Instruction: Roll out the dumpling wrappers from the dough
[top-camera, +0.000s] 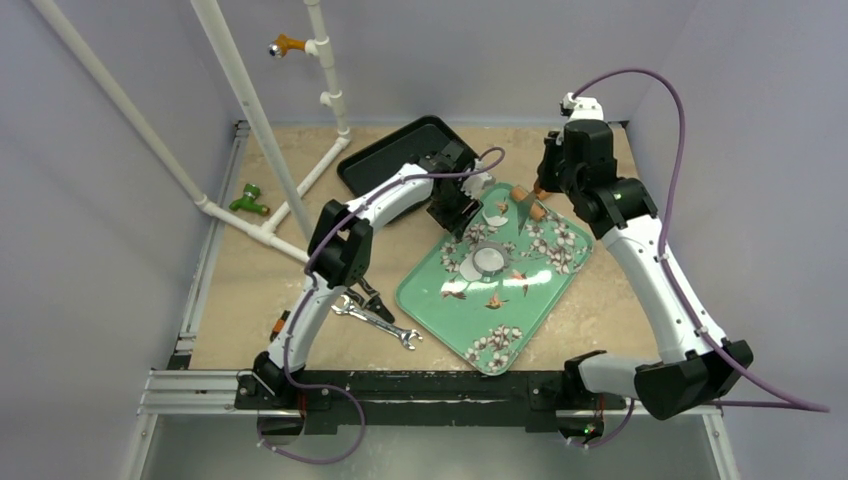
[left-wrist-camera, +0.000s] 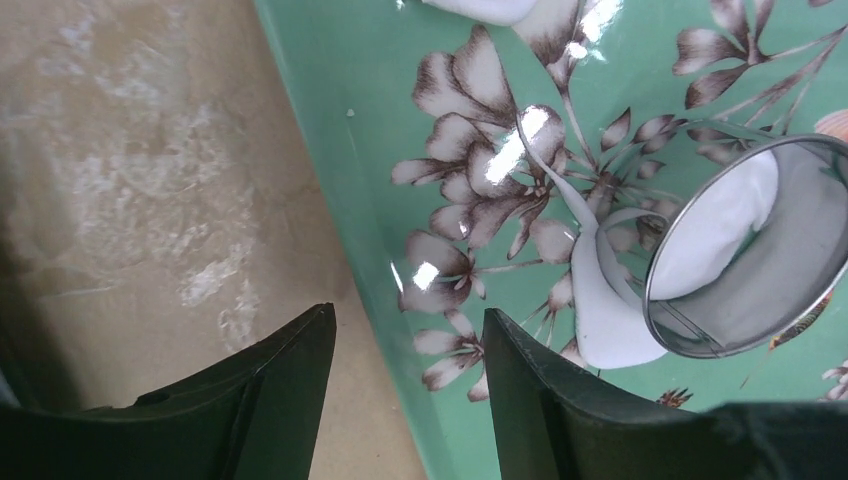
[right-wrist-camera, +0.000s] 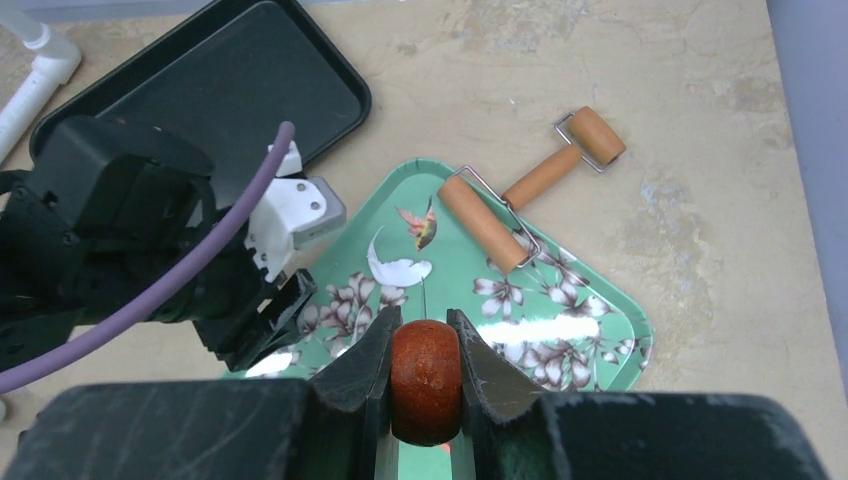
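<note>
As I scan outward from the arm bases, I pass a wrench (top-camera: 378, 322) on the table, unrelated to the job, and then the green tray (top-camera: 430, 300). Near its middle stands the metal ring cutter (left-wrist-camera: 790, 290), and inside it lies the one dumpling wrapper (left-wrist-camera: 715, 230) I can find: a flat white disc, with the ring around it. A curved strip of dough (left-wrist-camera: 600, 310) lies just outside the ring, touching its wall, and looks to me like trimmings.

Just beside that, my left gripper (left-wrist-camera: 408, 330) hovers over the tray's rim, one finger above the table and one above the tray, jaws apart with nothing between them.

Further on, a thin scrap of dough (right-wrist-camera: 395, 268) lies near the tray's far corner. Beyond it the two-headed roller (right-wrist-camera: 485, 225) rests with one head on the rim and the other on the table, unheld.

My right gripper (right-wrist-camera: 425, 385) is above that far end, clamped on a reddish-brown round piece (right-wrist-camera: 425, 365); I cannot tell what it belongs to. The black tray (right-wrist-camera: 230, 90) sits furthest back.

I judge one wrapper cut but not lifted free. The scraps remain to gather and roll if more are wanted.
</note>
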